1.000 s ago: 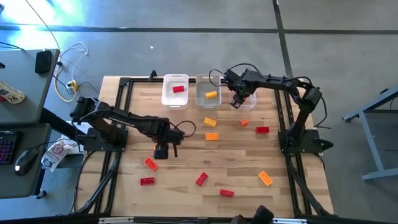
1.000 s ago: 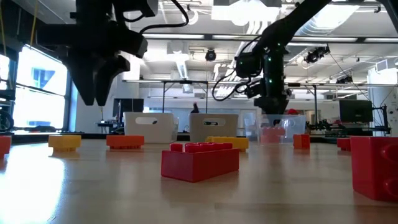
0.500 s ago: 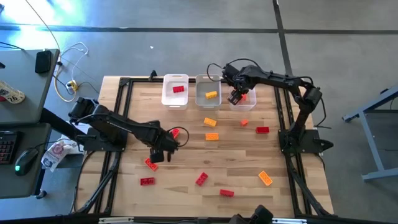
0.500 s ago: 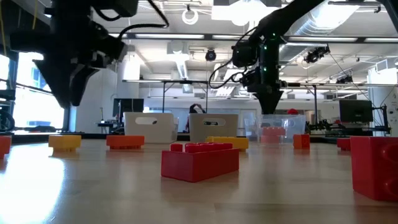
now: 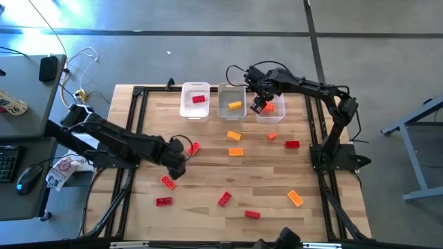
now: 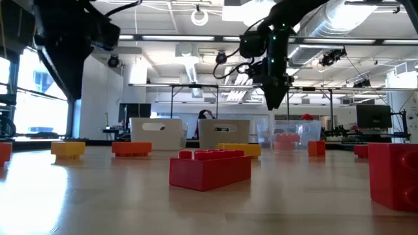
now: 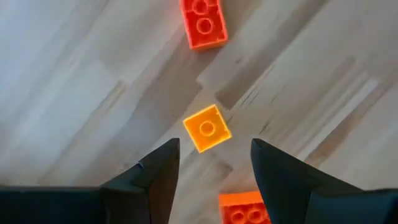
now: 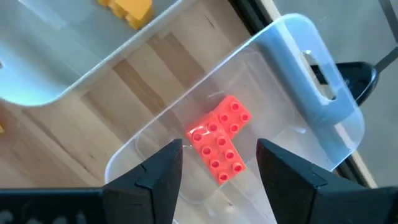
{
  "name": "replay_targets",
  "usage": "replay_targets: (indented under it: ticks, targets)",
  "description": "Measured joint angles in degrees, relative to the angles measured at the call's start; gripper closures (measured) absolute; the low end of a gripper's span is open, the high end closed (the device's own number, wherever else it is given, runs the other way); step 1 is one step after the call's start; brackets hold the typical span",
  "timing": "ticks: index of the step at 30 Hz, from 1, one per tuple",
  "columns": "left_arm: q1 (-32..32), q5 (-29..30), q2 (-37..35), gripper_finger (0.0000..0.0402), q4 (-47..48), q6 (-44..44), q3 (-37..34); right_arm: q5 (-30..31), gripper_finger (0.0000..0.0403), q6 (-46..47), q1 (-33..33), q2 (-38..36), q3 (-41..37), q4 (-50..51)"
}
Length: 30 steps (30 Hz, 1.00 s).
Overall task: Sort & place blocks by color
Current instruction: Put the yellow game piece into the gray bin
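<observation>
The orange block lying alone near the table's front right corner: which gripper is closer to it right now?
Right, by a modest margin. The left gripper hovers open over the table's left-centre, across from the orange block. The right gripper is open above the rightmost bin at the far edge.

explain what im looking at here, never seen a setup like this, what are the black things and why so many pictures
The black things are two robot arms at a wooden table, each ending in a two-finger pincer. One picture looks straight down, one looks level across the tabletop, and two come from cameras on the arms' wrists. Small toy blocks lie scattered about, and three clear bins each hold some. The left pincer hangs open above an orange block. The right pincer is open over a bin containing orange-red blocks. Neither holds anything.
</observation>
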<state>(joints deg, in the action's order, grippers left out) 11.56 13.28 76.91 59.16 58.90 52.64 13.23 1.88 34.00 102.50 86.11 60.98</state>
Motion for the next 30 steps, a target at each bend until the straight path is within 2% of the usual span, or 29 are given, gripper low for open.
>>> replay_targets:
  ticks: [8, 17, 30]
  targets:
    - [-0.2, -2.0, 0.8, 0.0216, -1.5, 12.4, -0.1, -0.2, 0.021, -2.1, -0.4, 0.0, 4.5, 0.5]
    - [-0.9, -1.3, 5.5, 0.0216, -2.3, 16.0, -0.1, -0.2, 0.021, -2.4, -0.8, 0.0, 8.4, 1.3]
    - [-1.9, -2.8, 11.7, 0.0216, -3.3, 20.3, -0.1, 0.2, 0.021, -3.4, -3.1, 0.0, 8.5, 3.0]
